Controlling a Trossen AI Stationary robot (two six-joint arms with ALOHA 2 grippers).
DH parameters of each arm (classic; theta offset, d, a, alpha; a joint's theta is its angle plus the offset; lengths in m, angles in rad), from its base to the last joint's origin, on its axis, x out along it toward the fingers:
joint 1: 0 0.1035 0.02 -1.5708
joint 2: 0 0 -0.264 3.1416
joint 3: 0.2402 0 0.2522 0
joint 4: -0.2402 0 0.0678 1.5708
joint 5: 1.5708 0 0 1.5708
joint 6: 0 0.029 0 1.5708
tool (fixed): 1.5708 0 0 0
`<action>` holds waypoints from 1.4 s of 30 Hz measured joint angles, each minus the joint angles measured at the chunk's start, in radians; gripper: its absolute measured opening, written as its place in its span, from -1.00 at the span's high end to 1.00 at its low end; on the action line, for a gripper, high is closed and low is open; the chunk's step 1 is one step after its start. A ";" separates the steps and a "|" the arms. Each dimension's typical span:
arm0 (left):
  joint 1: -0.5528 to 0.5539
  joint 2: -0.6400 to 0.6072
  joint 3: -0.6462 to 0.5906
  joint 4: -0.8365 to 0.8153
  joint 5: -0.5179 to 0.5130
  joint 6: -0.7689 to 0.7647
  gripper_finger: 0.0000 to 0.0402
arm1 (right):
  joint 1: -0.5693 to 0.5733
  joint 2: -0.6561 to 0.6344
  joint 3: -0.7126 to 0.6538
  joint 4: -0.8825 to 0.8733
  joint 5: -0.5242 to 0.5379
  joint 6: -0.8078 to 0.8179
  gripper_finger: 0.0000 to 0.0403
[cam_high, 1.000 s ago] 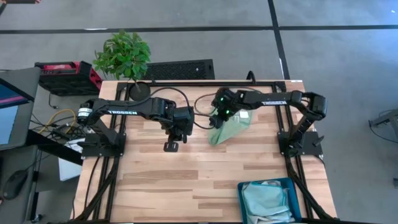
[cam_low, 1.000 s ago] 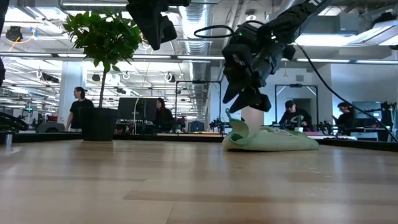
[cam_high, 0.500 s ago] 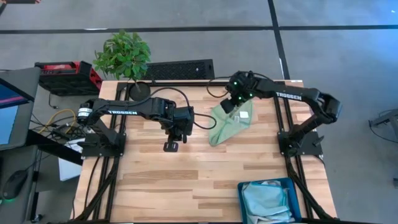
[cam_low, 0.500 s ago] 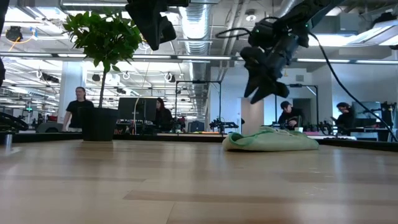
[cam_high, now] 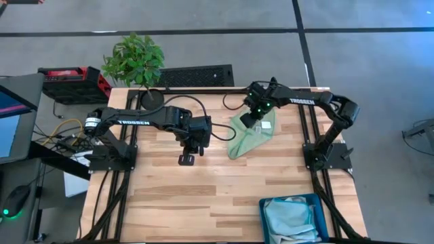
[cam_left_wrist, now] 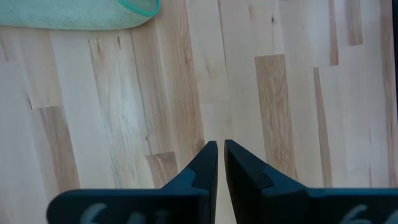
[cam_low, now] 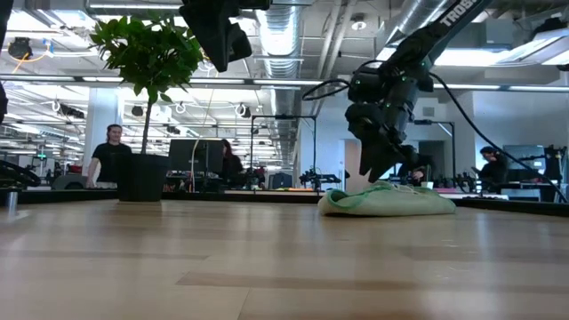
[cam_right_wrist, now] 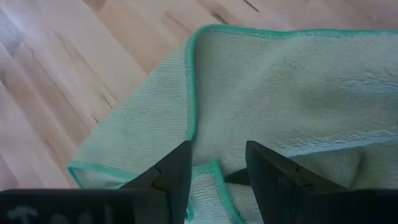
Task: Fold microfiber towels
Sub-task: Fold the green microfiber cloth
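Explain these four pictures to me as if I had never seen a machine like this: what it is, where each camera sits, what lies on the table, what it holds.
This is a robot with two dark arms at a wooden table. One camera looks straight down, one looks level across the tabletop, and one sits on each wrist. A light green towel lies crumpled on the table; a teal bin at the near edge holds more cloths. The right gripper hovers just above the towel with its fingers open, holding nothing. The left gripper waits beside the towel over bare wood, fingers shut and empty. A potted plant stands at the far edge.
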 joint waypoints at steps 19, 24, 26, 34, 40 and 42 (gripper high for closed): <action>0.000 0.000 0.000 0.001 0.000 0.008 0.90 | 0.009 -0.001 -0.049 -0.001 0.014 0.019 0.14; 0.000 0.000 0.000 0.001 0.000 0.008 0.90 | 0.019 0.000 -0.052 -0.003 -0.017 0.025 0.14; 0.000 0.000 0.000 0.001 0.000 0.008 0.90 | 0.023 0.016 -0.051 -0.001 -0.024 0.025 0.14; 0.000 0.000 0.000 0.000 0.000 -0.001 0.90 | 0.038 0.070 -0.053 -0.048 -0.096 0.017 0.14; 0.000 0.000 0.000 -0.009 0.000 0.000 0.90 | 0.063 0.046 -0.052 -0.081 -0.113 0.016 0.14; 0.000 0.000 0.000 -0.011 0.000 0.000 0.90 | 0.069 0.040 -0.052 -0.108 -0.113 0.016 0.14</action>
